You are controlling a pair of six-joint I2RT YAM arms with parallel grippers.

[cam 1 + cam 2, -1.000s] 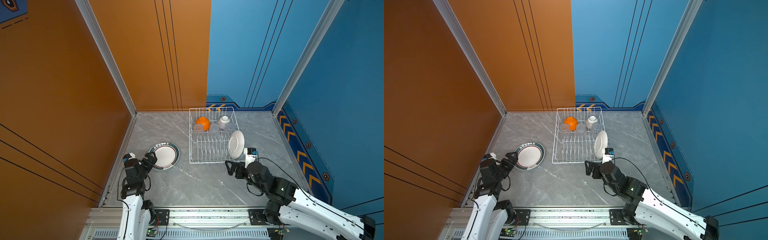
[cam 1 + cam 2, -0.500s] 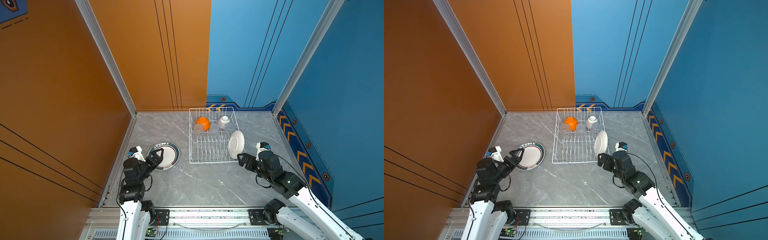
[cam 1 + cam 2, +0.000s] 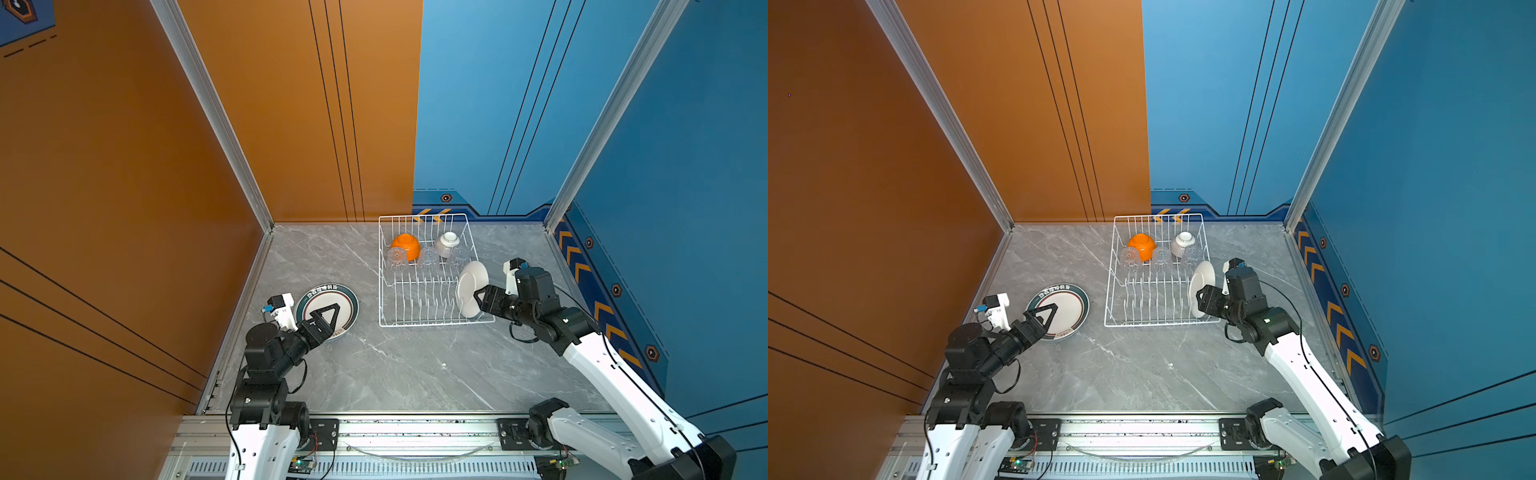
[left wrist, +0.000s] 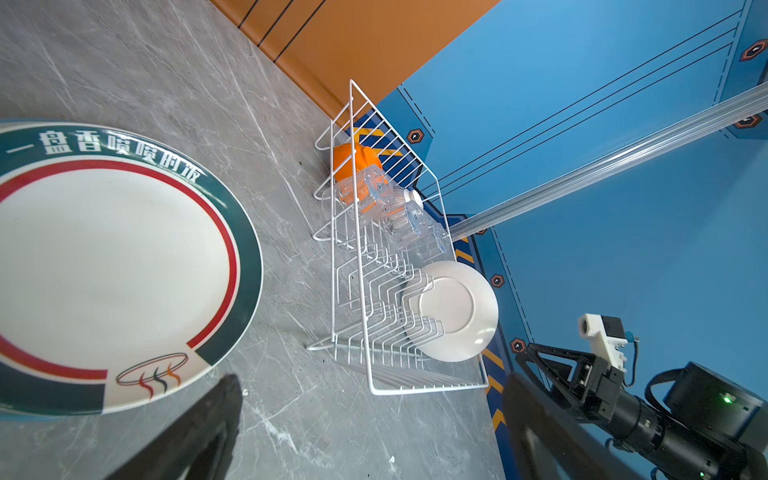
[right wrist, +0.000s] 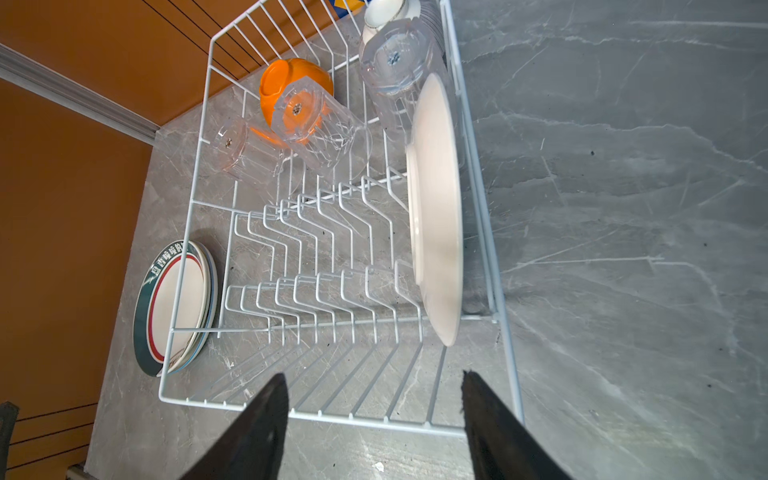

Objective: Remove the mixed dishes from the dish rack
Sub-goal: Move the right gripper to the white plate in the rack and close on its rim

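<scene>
The white wire dish rack stands at the back middle of the table. A plain white plate stands upright in its right-hand slots. An orange bowl, a white ribbed bowl and clear glasses sit in its far half. My right gripper is open at the rack's near right corner, just short of the white plate, with nothing between its fingers. My left gripper hangs open over the near edge of a teal-rimmed plate left of the rack.
The teal-rimmed plate tops a small stack of plates lying on the grey marble table. Orange walls close the left and back left, blue walls the back right and right. A metal rail runs along the front edge.
My right gripper has moved forward to the rack's near right corner beside the white plate, and its jaws have narrowed. The left gripper has lifted and moved a little to the right over the teal-rimmed plate.
</scene>
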